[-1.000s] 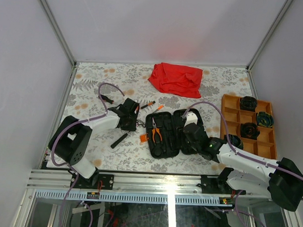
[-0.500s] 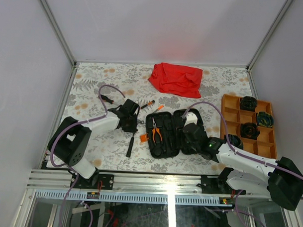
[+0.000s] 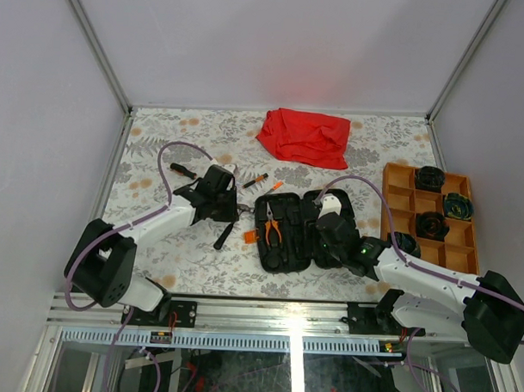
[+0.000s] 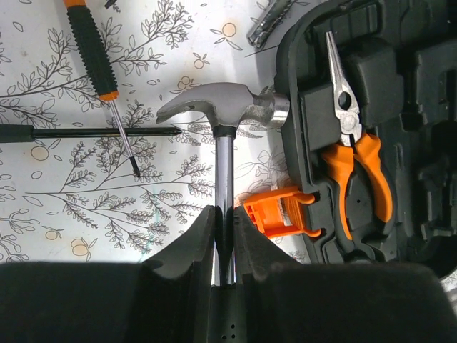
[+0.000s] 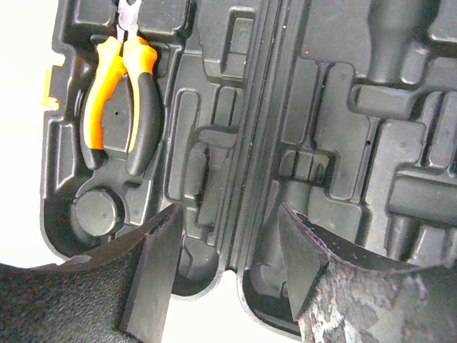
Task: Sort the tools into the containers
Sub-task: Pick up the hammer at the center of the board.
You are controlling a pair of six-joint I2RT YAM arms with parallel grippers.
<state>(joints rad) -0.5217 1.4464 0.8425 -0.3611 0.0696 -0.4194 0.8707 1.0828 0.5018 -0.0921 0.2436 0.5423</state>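
My left gripper (image 4: 223,214) (image 3: 228,221) is shut on the steel shaft of the hammer (image 4: 224,107) (image 3: 221,238). The hammer's head points away from me, right beside the left rim of the open black case (image 4: 414,107) (image 3: 286,248) (image 5: 343,143) and above its orange latch (image 4: 278,214). Orange-handled pliers (image 4: 357,164) (image 5: 118,100) (image 3: 270,226) lie in the case's left half. Two screwdrivers (image 4: 89,43) (image 4: 93,132) lie on the table left of the hammer head. My right gripper (image 5: 228,229) (image 3: 329,237) hangs open over the case's hinge at its near edge, holding nothing.
An orange divided tray (image 3: 400,188) holding dark round items stands at the right. A red cloth (image 3: 303,135) lies at the back. More screwdrivers (image 3: 256,180) (image 3: 181,170) lie beyond the case and my left arm.
My left gripper closed on the hammer's shaft, and the handle swung from a diagonal lie to nearly straight. The left arm rose. The right arm stayed still.
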